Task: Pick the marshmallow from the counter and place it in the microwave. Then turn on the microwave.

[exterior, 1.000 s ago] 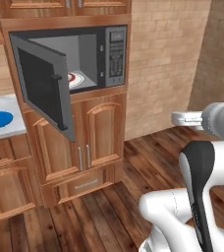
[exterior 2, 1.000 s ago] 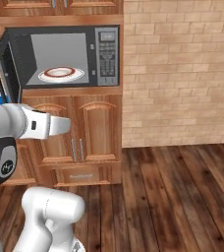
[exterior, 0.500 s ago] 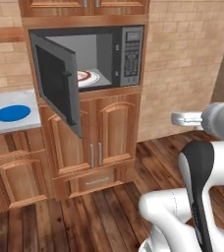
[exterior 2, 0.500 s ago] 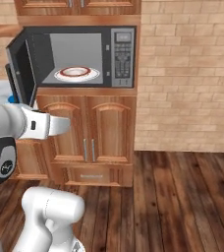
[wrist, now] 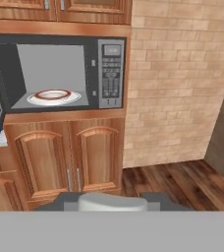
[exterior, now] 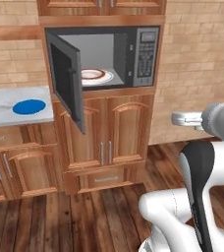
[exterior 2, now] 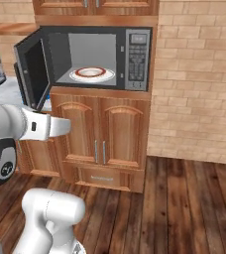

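Brick walling and brown wooden cabinets surround the microwave (exterior: 147,69), which is built in above a pair of cupboard doors with its door (exterior: 67,81) standing wide open. A white red-rimmed plate (exterior: 95,75) sits in the cavity with nothing on it. To the left, the marble counter (exterior: 6,93) carries a round blue plate (exterior: 29,106). In the hand view the gripper (wrist: 113,204) faces the open cavity from well back. Its two dark tips sit at a narrow setting on either side of a pale, rounded body, judged to be the marshmallow (wrist: 113,201), carried clear of the counter and not yet delivered. The item is assessed as very light, soft and compressible, and liable to squash or spring out under excess pressure. The correct hold is across its curved sides at mid-height with modest force, as appears to be the case. The approach must close the distance to the cavity and clear the door edge and the lower lip. Release should be low over the plate, since a stubby cylinder could roll. The keypad (wrist: 111,74) is untouched, and the door needs closing first.
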